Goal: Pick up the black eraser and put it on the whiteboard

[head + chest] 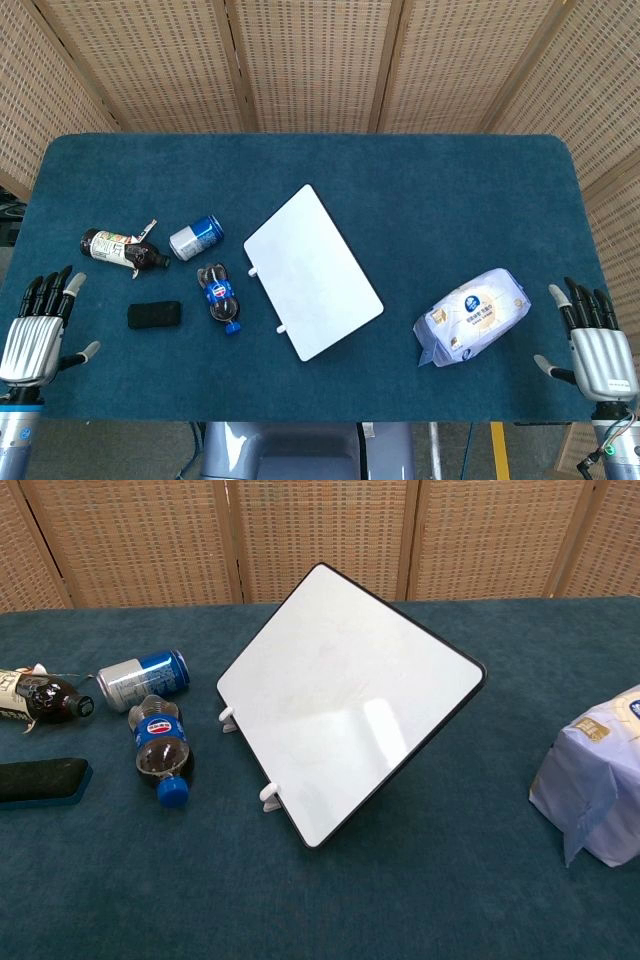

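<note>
The black eraser lies flat on the blue cloth at the left front, also seen at the left edge of the chest view as the eraser. The whiteboard lies in the middle of the table, tilted on small white feet; the chest view shows the whiteboard bare. My left hand hovers at the table's left front corner, fingers spread, holding nothing, a short way left of the eraser. My right hand is at the right front corner, fingers apart and empty. Neither hand shows in the chest view.
A small cola bottle lies just right of the eraser. A blue can and a dark bottle lie behind it. A white and blue wipes pack sits at the right front. Wicker screens stand behind the table.
</note>
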Available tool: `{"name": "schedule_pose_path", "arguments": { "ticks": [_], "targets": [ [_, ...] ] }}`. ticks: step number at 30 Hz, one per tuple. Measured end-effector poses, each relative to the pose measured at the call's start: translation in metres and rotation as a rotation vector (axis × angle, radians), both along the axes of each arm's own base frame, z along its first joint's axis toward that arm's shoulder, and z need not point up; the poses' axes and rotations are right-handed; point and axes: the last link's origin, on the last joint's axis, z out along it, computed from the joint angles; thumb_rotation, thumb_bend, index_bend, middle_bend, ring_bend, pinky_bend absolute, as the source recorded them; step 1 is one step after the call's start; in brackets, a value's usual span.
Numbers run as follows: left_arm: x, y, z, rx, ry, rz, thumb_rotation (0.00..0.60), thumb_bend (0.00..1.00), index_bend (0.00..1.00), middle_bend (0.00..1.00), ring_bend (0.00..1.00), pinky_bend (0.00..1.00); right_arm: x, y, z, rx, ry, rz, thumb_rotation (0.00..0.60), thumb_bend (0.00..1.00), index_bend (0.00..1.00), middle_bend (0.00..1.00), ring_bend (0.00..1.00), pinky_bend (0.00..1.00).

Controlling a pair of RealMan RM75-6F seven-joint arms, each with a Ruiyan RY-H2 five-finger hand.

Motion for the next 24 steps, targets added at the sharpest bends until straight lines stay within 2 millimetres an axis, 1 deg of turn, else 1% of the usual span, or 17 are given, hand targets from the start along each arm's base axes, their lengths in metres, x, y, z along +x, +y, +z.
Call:
{"name": "schedule_pose_path", "arguments": {
  "ticks": [24],
  "targets": [
    [-0.0015, -0.0005, 0.0013, -0.013, 0.003, 0.018, 0.600, 0.12, 0.00, 0.00, 0.00, 0.00, 0.0028, 0.0010, -0.0021, 0.008, 0.000, 0.013, 0.600, 0.00, 0.00, 0.00, 0.00, 0.00]
  ]
}}
